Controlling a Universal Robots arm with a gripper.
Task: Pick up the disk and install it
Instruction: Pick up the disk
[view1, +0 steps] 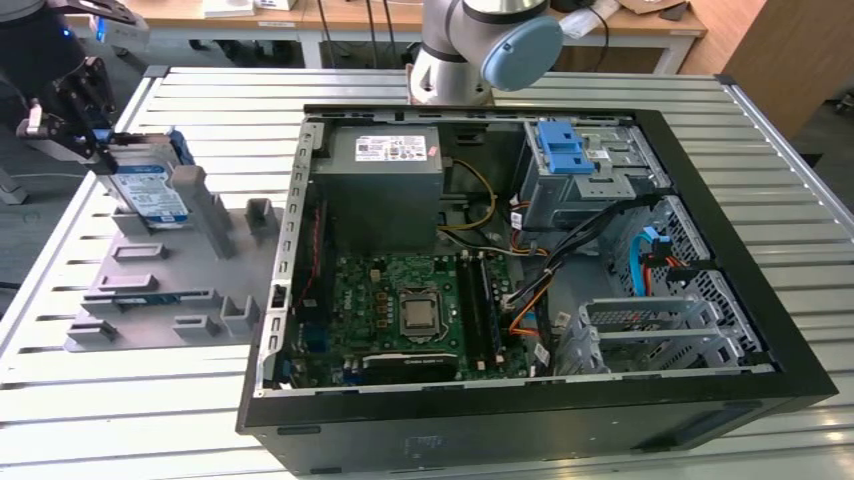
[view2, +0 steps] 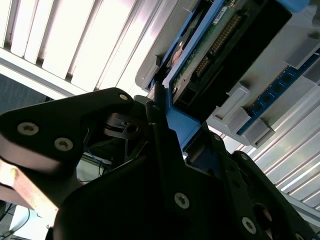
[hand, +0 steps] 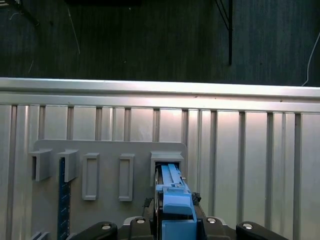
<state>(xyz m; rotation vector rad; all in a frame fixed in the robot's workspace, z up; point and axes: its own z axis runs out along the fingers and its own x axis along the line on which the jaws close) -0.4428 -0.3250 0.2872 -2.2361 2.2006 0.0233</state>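
Pickup: disk (view1: 140, 188) clamped by gripper (view1: 96, 150) at gray holder (view1: 140, 300)

Jaws are narrow, closed on the blue carrier frame at the disk's upper edge. The disk stands on edge, slightly tilted, in the holder at the exterior view's left, on the slatted table (view1: 134, 420). It is well apart from the open PC case (view1: 467, 398).

In the second wrist view, black fingers (view2: 159, 120) press on both sides of the blue frame, w/ the disk's green circuit-board side beyond them. In the first wrist view, the disk's blue edge runs from the gripper into one of the holder's slots.

Inside the case, a blue latch (view1: 561, 150) sits on the drive cage (view1: 607, 175), near the arm (view1: 481, 40) base.
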